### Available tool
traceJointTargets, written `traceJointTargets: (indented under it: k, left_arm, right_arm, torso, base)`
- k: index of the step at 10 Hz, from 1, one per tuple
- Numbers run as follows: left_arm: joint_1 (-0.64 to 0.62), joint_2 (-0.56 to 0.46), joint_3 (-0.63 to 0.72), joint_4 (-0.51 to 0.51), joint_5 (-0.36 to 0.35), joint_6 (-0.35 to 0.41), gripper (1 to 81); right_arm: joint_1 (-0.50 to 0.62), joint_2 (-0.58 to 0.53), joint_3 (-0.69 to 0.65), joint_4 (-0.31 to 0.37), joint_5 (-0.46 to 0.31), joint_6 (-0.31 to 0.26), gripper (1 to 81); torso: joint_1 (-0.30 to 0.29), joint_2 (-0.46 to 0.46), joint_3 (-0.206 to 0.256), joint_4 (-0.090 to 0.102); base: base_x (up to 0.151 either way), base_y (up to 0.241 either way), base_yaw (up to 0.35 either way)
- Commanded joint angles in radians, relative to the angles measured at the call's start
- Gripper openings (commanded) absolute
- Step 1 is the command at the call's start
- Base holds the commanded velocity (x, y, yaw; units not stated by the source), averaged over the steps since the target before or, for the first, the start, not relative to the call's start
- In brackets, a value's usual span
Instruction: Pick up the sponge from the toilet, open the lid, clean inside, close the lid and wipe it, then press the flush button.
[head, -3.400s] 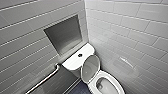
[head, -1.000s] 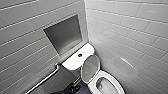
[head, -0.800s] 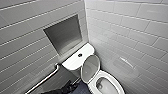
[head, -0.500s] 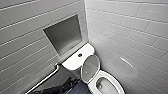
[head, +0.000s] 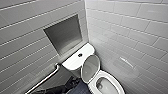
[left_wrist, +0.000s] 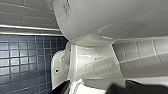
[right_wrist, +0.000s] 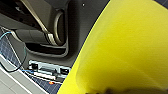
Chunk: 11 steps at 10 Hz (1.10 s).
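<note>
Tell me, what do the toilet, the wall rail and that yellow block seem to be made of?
Toilet: looks like glazed white ceramic; in the left wrist view its glossy surface mirrors the wall tiles. Rail: probably metal, a slim silvery tube with a soft sheen. The yellow block is a sponge: it seems to be soft foam, bright and matt, with no glare.
</note>
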Motion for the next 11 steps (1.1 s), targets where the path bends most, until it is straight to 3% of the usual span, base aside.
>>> traceJointTargets:
  k: [1, 6, 8, 9, 10, 11]
  left_arm:
    - [-0.134, 0.082, -0.016, 0.006, 0.046, 0.001, 81.1]
    - [-0.128, 0.179, -0.004, 0.099, 0.058, 0.005, 81.1]
    - [-0.119, 0.146, 0.012, 0.127, 0.081, 0.003, 81.1]
    - [-0.099, 0.081, 0.029, 0.167, 0.179, 0.012, 81.1]
    - [-0.058, 0.003, 0.097, 0.283, 0.292, 0.035, 81.1]
    - [0.004, -0.075, 0.193, 0.422, 0.353, 0.054, 81.1]
  right_arm:
    - [-0.031, 0.007, 0.004, 0.011, -0.083, 0.0, 1.0]
    - [-0.031, 0.008, 0.004, 0.011, -0.084, 0.001, 1.0]
    - [-0.026, 0.01, 0.004, 0.011, -0.084, 0.001, 1.0]
    - [-0.025, 0.008, 0.003, 0.011, -0.084, 0.003, 1.0]
    - [-0.017, 0.002, 0.003, 0.012, -0.086, 0.004, 1.0]
    - [-0.011, 0.002, 0.001, 0.011, -0.095, 0.004, 1.0]
  torso:
    - [0.0, 0.0, 0.0, 0.0]
    - [0.0, 0.0, 0.0, 0.0]
    - [0.0, 0.0, 0.0, 0.0]
    - [0.0, 0.0, -0.001, 0.0]
    - [0.0, 0.0, -0.001, 0.0]
    - [0.0, 0.0, -0.001, 0.0]
  base:
    - [0.0, 0.0, 0.0]
    - [0.0, 0.0, 0.0]
    - [0.0, 0.0, 0.0]
    - [0.0, 0.0, 0.0]
    - [0.0, 0.0, 0.0]
    - [0.0, 0.0, 0.0]
